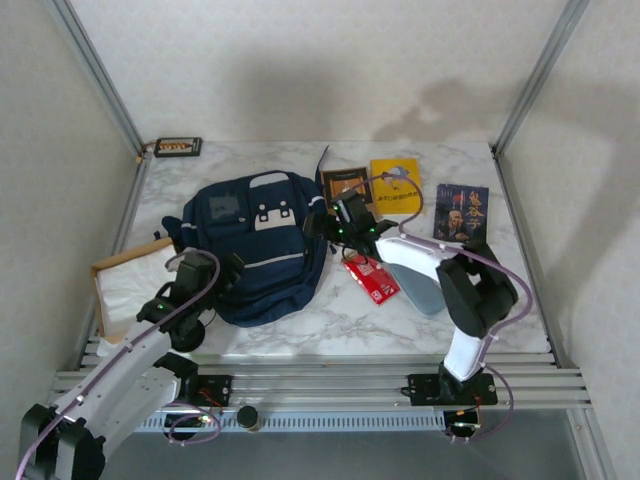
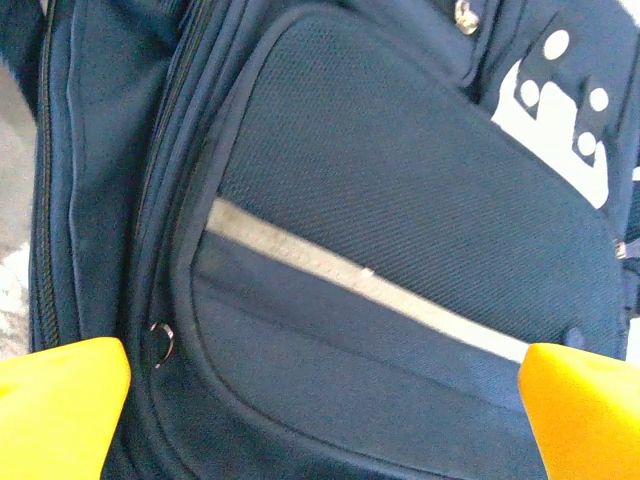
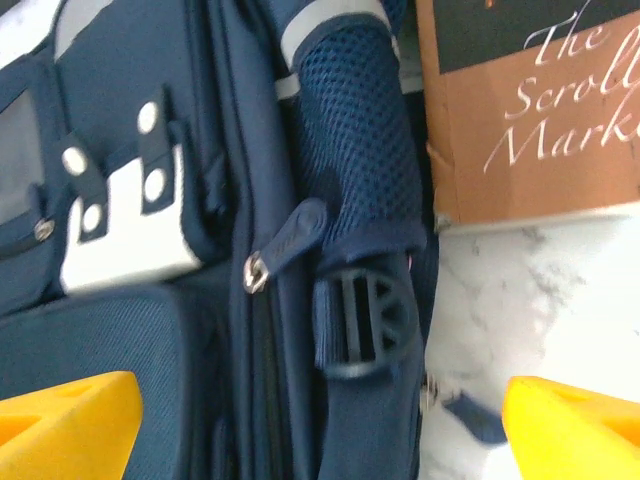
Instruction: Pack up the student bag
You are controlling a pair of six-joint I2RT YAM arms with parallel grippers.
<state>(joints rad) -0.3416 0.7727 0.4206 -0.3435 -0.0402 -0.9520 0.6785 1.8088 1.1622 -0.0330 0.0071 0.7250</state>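
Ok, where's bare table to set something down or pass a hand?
Bare marble: the near strip between the student bag and the red packet; the back-left stretch between bag and black case; the right edge nearer than the dark book. Crowded: the bag's right side, with right gripper, brown book and yellow book.

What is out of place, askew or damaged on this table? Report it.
Nothing looks spilled or damaged. The one oddity is the wooden-edged tray at the left edge of the table: it lies skewed to that edge rather than square with it. The student bag lies flat and looks intact.
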